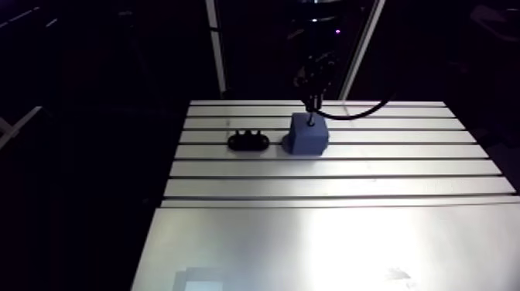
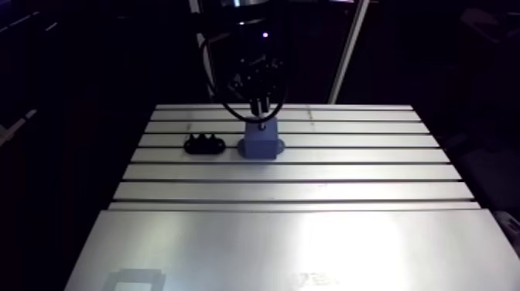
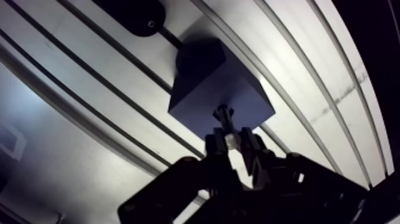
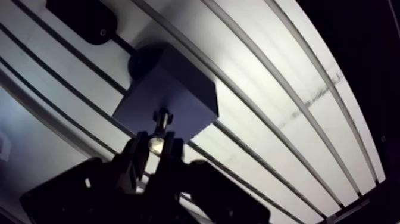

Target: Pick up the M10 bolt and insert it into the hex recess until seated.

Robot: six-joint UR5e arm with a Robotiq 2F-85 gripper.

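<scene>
A blue block (image 1: 309,135) stands on the slotted table (image 1: 333,167), a little right of a black holder. My gripper (image 3: 232,142) hangs right above the block's top face and is shut on the M10 bolt (image 3: 225,118). The bolt points down at the block (image 3: 217,89); its lower end is at or just above the top face, and I cannot tell whether it touches. In the wrist view the bolt's bright shank end sits between the two fingers (image 4: 132,154). The hex recess is hidden under the bolt.
A black holder (image 1: 248,142) with small studs on top lies on the table just left of the block. A smooth metal plate (image 1: 333,248) covers the near part of the table. Pale grey upright posts (image 1: 217,54) rise behind the table's far edge.
</scene>
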